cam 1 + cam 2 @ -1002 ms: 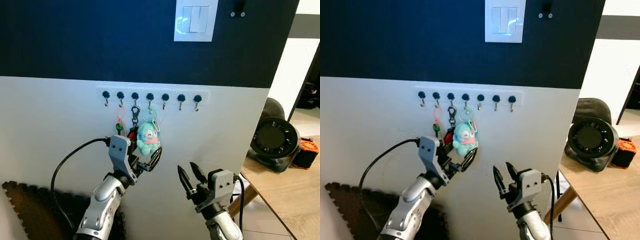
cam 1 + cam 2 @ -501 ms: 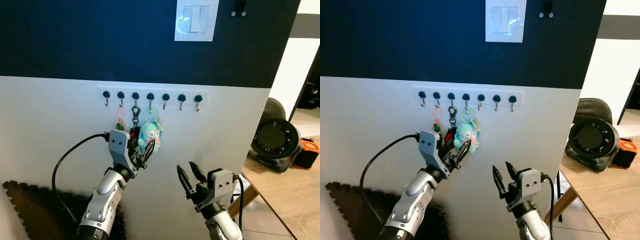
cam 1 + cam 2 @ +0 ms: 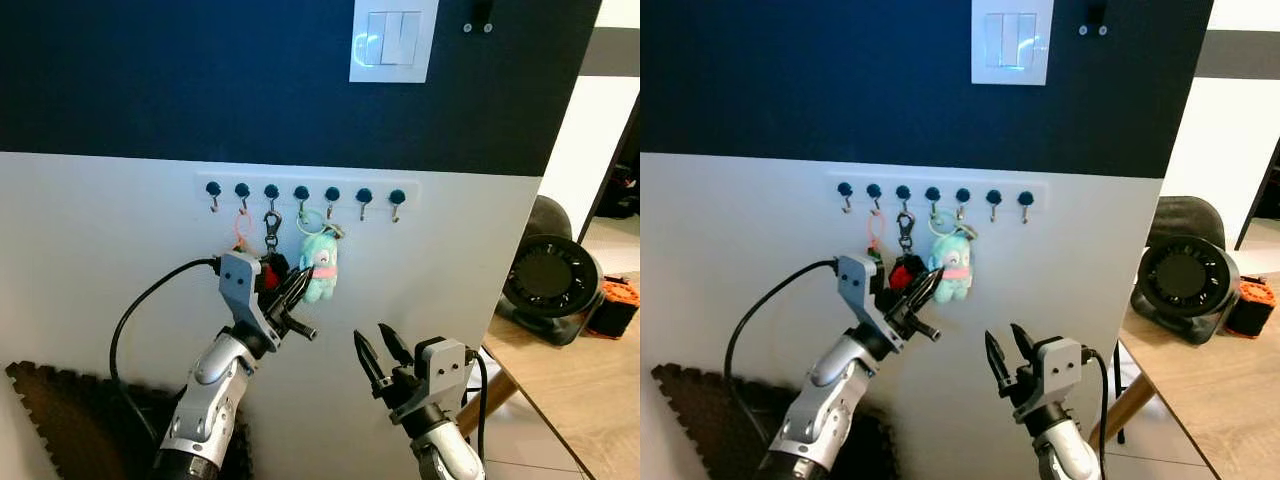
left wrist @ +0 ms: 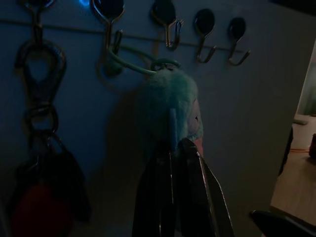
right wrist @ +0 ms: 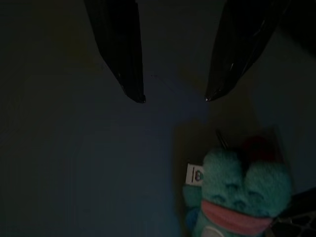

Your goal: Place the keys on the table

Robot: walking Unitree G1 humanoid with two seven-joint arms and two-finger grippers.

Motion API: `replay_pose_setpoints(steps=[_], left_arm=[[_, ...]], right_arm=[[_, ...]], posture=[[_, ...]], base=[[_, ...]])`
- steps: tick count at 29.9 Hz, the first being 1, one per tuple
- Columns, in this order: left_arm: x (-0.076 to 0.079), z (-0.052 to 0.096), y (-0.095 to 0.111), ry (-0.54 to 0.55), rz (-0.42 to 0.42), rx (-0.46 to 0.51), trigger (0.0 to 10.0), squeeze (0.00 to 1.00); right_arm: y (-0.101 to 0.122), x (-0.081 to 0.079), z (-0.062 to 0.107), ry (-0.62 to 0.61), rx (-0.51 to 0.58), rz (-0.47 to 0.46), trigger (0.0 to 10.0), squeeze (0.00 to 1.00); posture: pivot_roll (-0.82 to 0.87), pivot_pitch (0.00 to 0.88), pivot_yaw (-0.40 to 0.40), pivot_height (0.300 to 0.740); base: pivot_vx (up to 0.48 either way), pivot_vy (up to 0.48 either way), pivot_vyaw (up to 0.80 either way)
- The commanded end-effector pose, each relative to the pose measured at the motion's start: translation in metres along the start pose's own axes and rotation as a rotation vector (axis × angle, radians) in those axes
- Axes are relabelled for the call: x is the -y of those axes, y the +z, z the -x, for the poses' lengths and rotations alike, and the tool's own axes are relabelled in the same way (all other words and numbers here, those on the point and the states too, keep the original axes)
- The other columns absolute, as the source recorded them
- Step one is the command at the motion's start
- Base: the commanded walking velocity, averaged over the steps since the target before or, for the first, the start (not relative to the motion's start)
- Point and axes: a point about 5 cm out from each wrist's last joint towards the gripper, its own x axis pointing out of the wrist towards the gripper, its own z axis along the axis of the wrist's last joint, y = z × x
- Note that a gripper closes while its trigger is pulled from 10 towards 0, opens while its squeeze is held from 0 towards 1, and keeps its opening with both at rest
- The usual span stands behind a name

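While head views blur it, left gripper (image 4: 174,148) jaws pinch plush keychain (image 4: 168,111); right gripper (image 3: 378,352) jaws gape.

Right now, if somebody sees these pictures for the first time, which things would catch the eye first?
First the teal plush keychain, hanging from the row of hooks on the white wall, with the left gripper shut on its lower part. Below and to the right, the right gripper hovers open in front of the wall. A white light switch stands out on the dark band above.
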Motion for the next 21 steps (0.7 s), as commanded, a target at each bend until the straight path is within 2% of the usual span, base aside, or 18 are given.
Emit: replay_pose_setpoints(steps=[1, 11, 21], left_arm=[[0.003, -0.002, 0.009, -0.039, 0.0, 0.029, 0.0, 0.0], [0.007, 0.0, 0.024, -0.153, -0.036, 0.018, 0.0, 0.0], [-0.012, 0.0, 0.033, -0.071, -0.073, 0.015, 0.0, 0.0]], right_arm=[[-0.003, -0.002, 0.001, 0.004, -0.022, -0.007, 10.0, 0.0], [-0.004, -0.003, 0.002, 0.005, -0.025, -0.005, 10.0, 0.0], [-0.006, -0.004, 0.001, 0.005, -0.031, -0.012, 10.0, 0.0]], posture=[[0.07, 0.0, 0.014, 0.74], [0.08, 0.0, 0.016, 0.74], [0.08, 0.0, 0.017, 0.74]], base=[[0.0, 0.0, 0.0], [0.0, 0.0, 0.0], [0.0, 0.0, 0.0]])
